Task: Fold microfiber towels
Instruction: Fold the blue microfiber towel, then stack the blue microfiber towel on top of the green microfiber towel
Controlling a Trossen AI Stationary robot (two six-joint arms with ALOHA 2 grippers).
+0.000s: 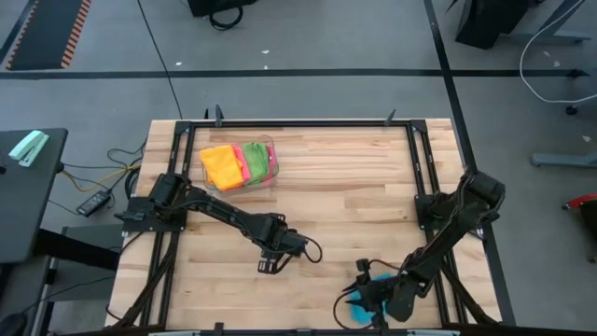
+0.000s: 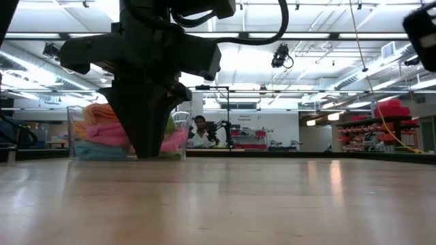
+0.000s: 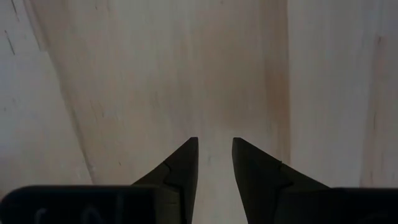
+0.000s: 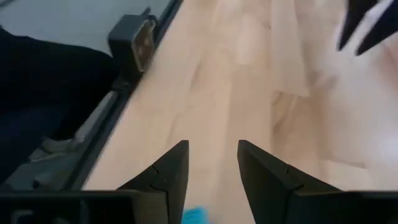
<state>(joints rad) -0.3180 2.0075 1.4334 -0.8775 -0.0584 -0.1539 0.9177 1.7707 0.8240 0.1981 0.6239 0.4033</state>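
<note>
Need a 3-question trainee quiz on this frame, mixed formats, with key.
1. True or false: the blue towel lies in the clear bin.
2. Which gripper is nearest the blue towel? A) left B) right
3. Fill in: the left gripper hangs over bare ____.

Key
1. False. It lies at the table's near edge, under the right gripper; the bin holds the orange, pink and green towels.
2. B. The right wrist view shows blue just below its open jaws.
3. Wood. Its jaws stand open with nothing between them.
</note>
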